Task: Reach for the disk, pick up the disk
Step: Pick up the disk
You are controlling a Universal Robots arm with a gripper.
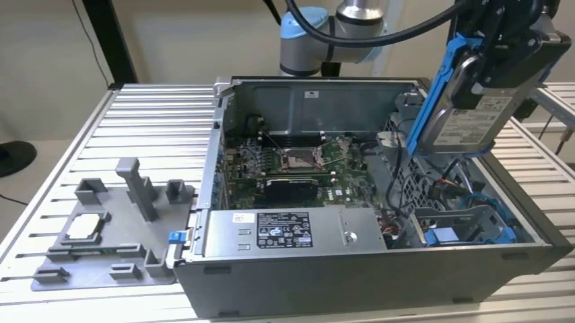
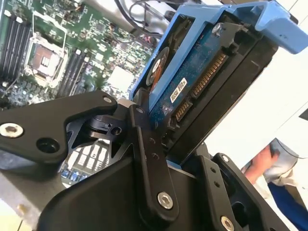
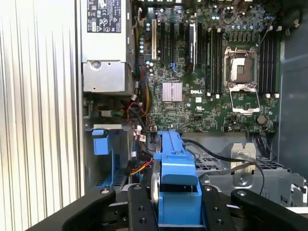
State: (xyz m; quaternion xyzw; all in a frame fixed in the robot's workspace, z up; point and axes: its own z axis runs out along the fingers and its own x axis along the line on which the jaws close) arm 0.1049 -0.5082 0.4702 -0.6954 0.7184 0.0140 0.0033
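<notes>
Gripper is clamped on the disk, which hangs clear above the open computer case, over the drive bays at the exterior view's right. In the second wrist view the black fingers press flat against the disk's two broad faces, with the connector edge and blue circuit board exposed. By its look the disk is a stiff metal slab, probably dense and heavy, with smooth faces that could slip; it is likely sensitive to knocks, so the broad faces or the blue rails seem safer to hold than the connector end. The rails are molded plastic, and one wraps the edge in the first wrist view. Below lie a green motherboard and a grey power supply. A grey plastic fixture sits on the ribbed metal table.
</notes>
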